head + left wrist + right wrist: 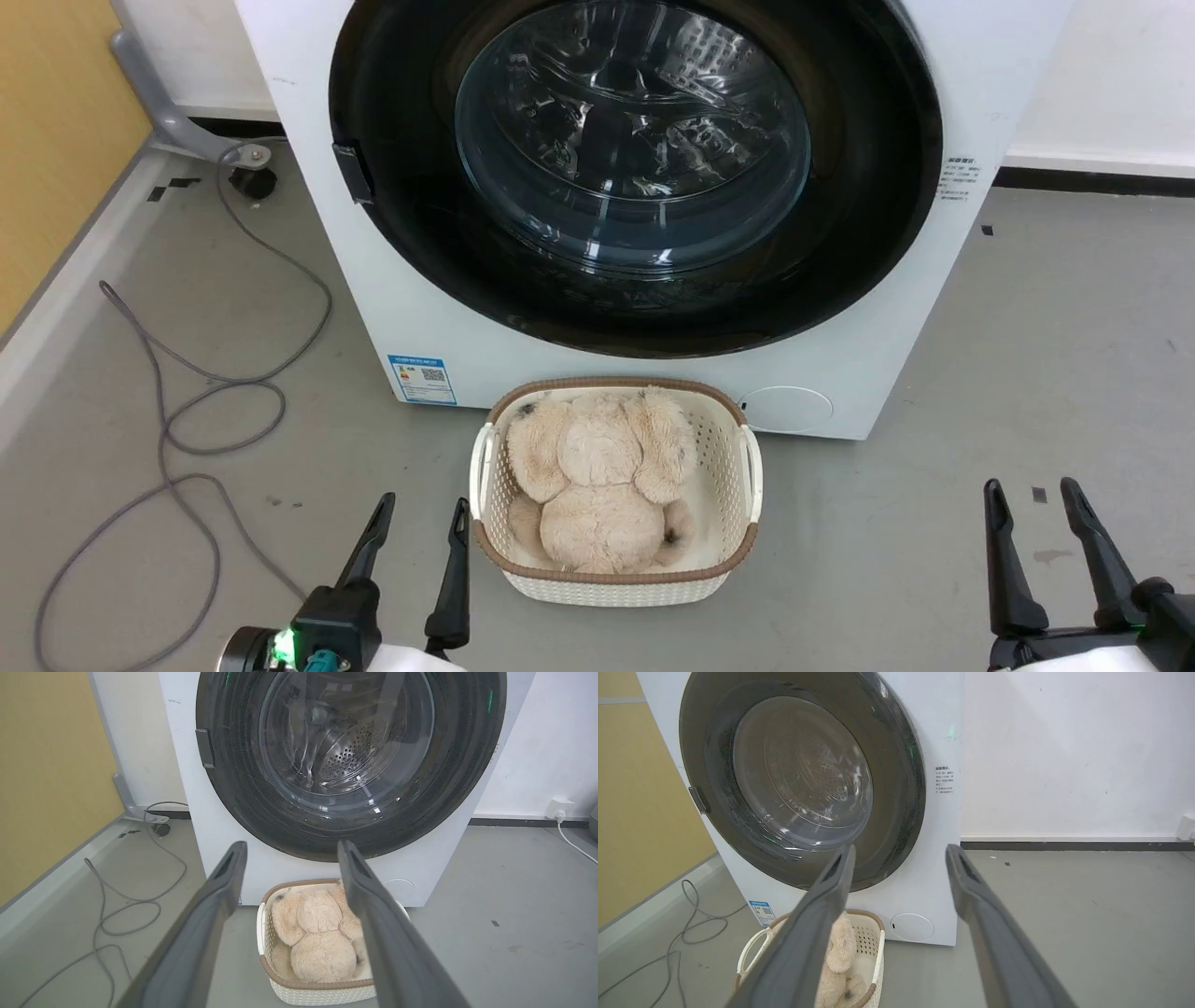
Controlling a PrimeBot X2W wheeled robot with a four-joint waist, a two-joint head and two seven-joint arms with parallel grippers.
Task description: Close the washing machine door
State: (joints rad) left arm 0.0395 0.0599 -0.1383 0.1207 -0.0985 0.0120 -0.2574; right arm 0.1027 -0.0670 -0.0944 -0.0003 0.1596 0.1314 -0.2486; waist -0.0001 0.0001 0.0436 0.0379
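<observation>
The white washing machine (373, 308) stands straight ahead on the grey floor. Its round glossy black door (635, 140) lies flat against the front, a small dark latch tab (353, 173) at its left rim. Through the glass centre (345, 742) I see the perforated steel drum. My left gripper (422, 504) is open at the lower left, holding nothing, well short of the machine. At the lower right my right gripper (1030, 485) is open too. Each wrist view looks between spread fingers at the door: left gripper (292, 844), right gripper (901, 848).
A white woven basket (752, 467) holding a beige plush toy (607, 485) sits on the floor against the machine's front, between my grippers. A grey cable (187, 420) loops over the floor at the left, beside a yellow wall (47, 140). Open floor lies to the right (1027, 355).
</observation>
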